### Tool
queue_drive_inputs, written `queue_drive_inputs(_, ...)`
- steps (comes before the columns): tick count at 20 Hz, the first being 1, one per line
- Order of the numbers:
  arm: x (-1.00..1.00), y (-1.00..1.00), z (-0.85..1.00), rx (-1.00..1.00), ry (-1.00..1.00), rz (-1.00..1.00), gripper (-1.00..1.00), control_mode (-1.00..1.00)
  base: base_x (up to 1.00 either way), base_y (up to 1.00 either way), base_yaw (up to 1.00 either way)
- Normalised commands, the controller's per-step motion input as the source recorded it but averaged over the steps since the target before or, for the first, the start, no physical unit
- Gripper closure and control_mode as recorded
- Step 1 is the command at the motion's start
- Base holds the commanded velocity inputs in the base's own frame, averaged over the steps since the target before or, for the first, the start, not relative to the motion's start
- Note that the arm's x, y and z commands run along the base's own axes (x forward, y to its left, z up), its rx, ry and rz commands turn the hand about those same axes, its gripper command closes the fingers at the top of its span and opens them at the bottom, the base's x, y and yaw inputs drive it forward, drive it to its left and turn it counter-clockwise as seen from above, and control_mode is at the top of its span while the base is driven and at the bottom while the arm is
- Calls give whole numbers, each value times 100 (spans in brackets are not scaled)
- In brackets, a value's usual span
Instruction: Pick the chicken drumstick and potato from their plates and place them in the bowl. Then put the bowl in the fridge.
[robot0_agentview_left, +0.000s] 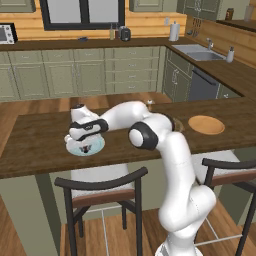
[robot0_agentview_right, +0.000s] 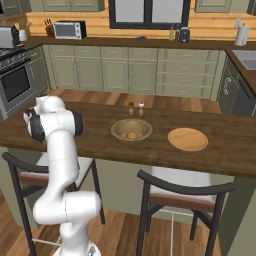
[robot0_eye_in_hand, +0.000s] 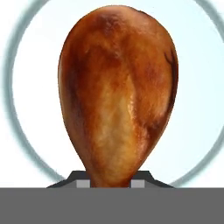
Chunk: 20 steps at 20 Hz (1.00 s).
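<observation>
A rendered kitchen with a long dark wooden counter (robot0_agentview_left: 45, 145) and one white robot arm reaching low over it. In the left base view the arm bends down to the left, its gripper (robot0_agentview_left: 85, 146) lowered onto a pale blue-green plate (robot0_agentview_left: 97, 146) near the counter's front edge. The hand view looks straight down at one reddish-brown drumstick (robot0_eye_in_hand: 118, 94) lying on that plate (robot0_eye_in_hand: 197, 87), its rounded meaty end toward the top of the picture and its narrow end toward the bottom, between the two dark fingertips (robot0_eye_in_hand: 81, 178). The jaws are clenched on the narrow end of the drumstick, one tip on each side of it. Whether the drumstick is touching the plate or just above it cannot be told. There are two plates in all: the second, an orange-tan one (robot0_agentview_right: 187, 139), lies flat farther along the counter, to the robot's right, with nothing on it. Between the two plates sits one wooden bowl (robot0_agentview_right: 131, 130), and the right base view shows one small yellowish potato (robot0_agentview_right: 131, 134) resting inside it. Just behind the bowl stand two small shakers (robot0_agentview_right: 136, 108), one dark-topped and one light-topped, side by side. Two dark-framed stools (robot0_agentview_right: 182, 192) stand at the near side of the counter. On the back wall are green cabinets (robot0_agentview_right: 115, 70), one microwave (robot0_agentview_right: 70, 30) and one window (robot0_agentview_right: 150, 12).
</observation>
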Motion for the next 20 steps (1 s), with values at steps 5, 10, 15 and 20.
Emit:
queue_drive_inputs(5,-86,-61,44,3,-27,-1,100,-100,0,0,0)
queue_drive_inputs(10,-37,-70,78,6,-18,-2,100,-100,0,0,0)
queue_drive_inputs(15,-11,-100,72,5,-7,-9,100,-100,0,0,0)
queue_drive_inputs(20,0,-100,46,0,-1,-4,100,-100,0,0,0)
